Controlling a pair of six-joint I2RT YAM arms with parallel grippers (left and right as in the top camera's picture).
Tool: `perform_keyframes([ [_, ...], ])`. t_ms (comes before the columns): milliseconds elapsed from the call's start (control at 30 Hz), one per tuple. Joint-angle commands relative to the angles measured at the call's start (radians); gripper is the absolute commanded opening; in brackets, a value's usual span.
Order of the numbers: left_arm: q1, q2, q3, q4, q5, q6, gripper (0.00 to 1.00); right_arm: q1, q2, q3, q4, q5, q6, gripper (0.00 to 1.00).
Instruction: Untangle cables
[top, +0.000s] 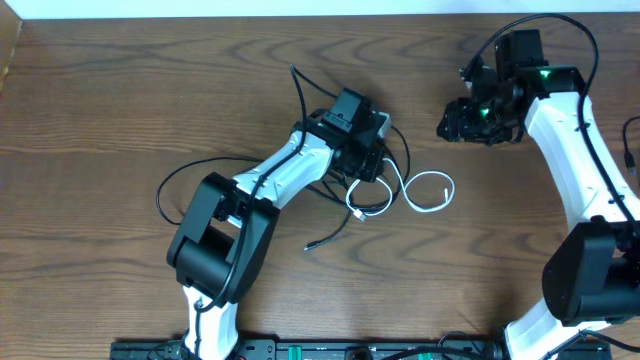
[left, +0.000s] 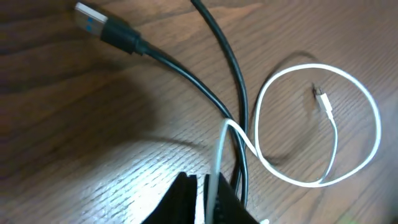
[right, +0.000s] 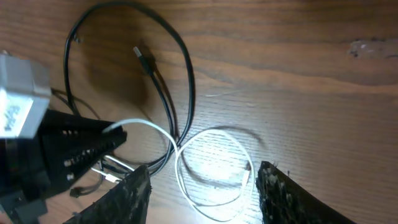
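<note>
Cables: one thin white flexible cord (left: 311, 65) and one thin black flexible cord (left: 231, 59), lying together on the brown wood-grain table (top: 150, 90), a little right of its middle and between the two arms.
White cord, shape: it curls into one open loop on the bare wood. Its tiny plug end (left: 321, 99) lies inside that loop, apart from the black cord.
White cord, crossing: beside the loop it meets two black strands and crosses them just ahead of the left fingertips.
Black cord, shape: two strands run side by side toward the crossing. One of them ends in a black-sleeved USB plug with a silver tip (left: 99, 28), flat on the table and well apart from the white loop.
Black cord, spread: in the overhead view it trails in a wide arc out to the left of the left arm.
Left gripper (left: 210, 186): low over the tangle, fingers closed together. The white cord runs straight in between them, so it looks pinched there, and the black strands pass just beside the tips.
Right gripper (right: 204, 171): fingers spread wide apart with nothing between them, held above the table near the white loop. In the overhead view it is well to the right of the tangle.
</note>
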Motion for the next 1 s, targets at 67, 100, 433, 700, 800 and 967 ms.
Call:
perform_keyframes([
  [67, 0.066, -0.146, 0.032, -0.003, 0.076, -0.158, 0.08, 0.044, -0.002, -0.008, -0.02, -0.04, -0.061, 0.54],
  [100, 0.078, -0.172, 0.032, -0.009, 0.09, -0.187, 0.08, 0.051, -0.002, -0.008, -0.027, -0.053, -0.082, 0.54],
  [433, 0.129, -0.275, 0.032, -0.113, 0.185, -0.273, 0.08, 0.122, 0.002, -0.009, -0.054, -0.211, -0.28, 0.55],
  [700, 0.132, -0.275, 0.032, -0.139, 0.218, -0.282, 0.08, 0.196, 0.056, -0.017, -0.001, -0.254, -0.339, 0.58],
  [800, 0.14, -0.275, 0.032, -0.139, 0.233, -0.31, 0.08, 0.221, 0.076, -0.018, 0.006, -0.268, -0.386, 0.59],
  [967, 0.181, -0.275, 0.032, -0.143, 0.259, -0.361, 0.08, 0.24, 0.107, -0.021, 0.001, -0.275, -0.445, 0.59],
])
